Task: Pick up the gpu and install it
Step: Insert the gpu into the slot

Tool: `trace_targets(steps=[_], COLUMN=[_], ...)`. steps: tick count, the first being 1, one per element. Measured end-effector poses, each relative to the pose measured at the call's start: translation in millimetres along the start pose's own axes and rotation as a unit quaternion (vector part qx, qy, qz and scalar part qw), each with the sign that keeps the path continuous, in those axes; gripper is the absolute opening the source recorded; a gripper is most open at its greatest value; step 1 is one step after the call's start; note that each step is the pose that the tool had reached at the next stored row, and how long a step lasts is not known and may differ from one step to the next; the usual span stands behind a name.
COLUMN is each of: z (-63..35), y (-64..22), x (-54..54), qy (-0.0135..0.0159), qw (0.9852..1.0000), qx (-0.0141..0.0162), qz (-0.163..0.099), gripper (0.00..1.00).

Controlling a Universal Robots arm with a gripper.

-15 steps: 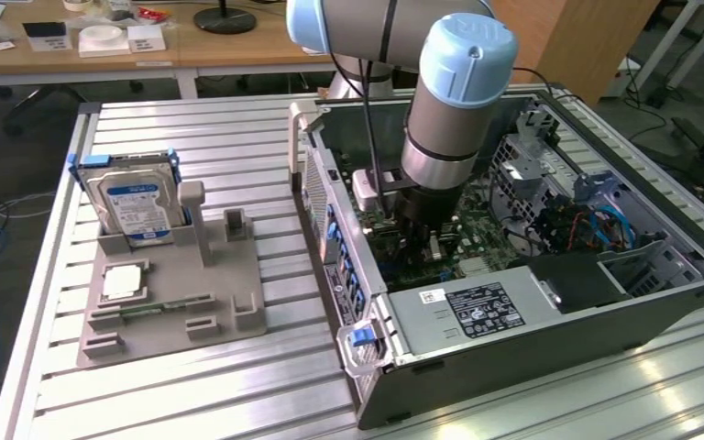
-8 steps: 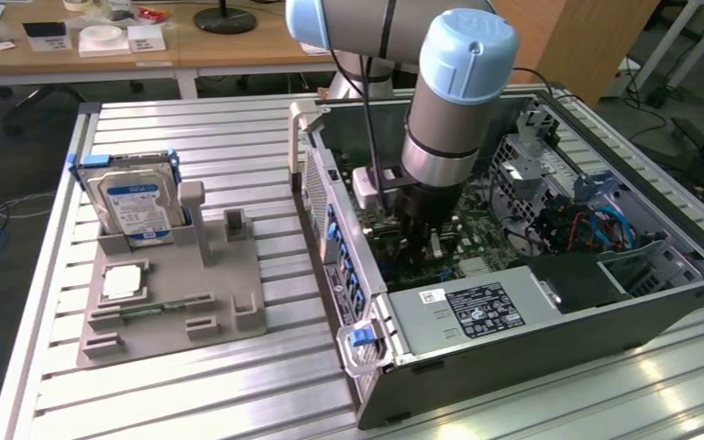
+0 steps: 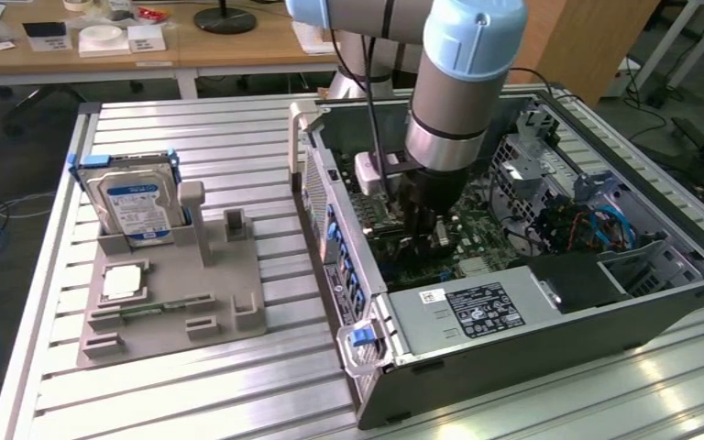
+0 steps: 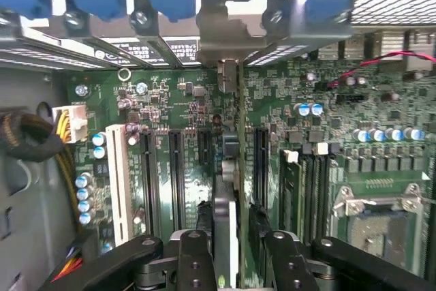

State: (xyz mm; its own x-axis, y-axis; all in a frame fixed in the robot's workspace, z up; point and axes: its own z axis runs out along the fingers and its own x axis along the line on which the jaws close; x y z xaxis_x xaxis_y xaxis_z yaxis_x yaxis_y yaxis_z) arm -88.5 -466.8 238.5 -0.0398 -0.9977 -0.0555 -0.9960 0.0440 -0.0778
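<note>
- Inside the computer case, right of frame, the gripper is part open around the edge-on gpu.
- Card stands vertical above the motherboard, apparently to align with a slot.

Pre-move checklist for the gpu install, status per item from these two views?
1. Card in the claw: not yet, the fingers are part open around the gpu, seen edge-on in the wrist view.
2. Arm inside the computer case: ok, claw is down over the motherboard.
3. Card lined up with the slots: ok, its edge runs parallel to them.
4. Card fully seated: cannot tell.
5. End bracket meeting the rear openings: cannot tell, though it sits close to them.
6. Other parts out of the way: ok, hard drive stands upright on the grey holder outside the case.
</note>
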Motion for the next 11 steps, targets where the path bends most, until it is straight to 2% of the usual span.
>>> trace_targets(steps=[11], z=[-35.3], y=[-2.8], x=[-2.1], qy=[-0.0004], qw=[1.0000], qx=[0.0085], qz=[0.000], gripper=[0.35])
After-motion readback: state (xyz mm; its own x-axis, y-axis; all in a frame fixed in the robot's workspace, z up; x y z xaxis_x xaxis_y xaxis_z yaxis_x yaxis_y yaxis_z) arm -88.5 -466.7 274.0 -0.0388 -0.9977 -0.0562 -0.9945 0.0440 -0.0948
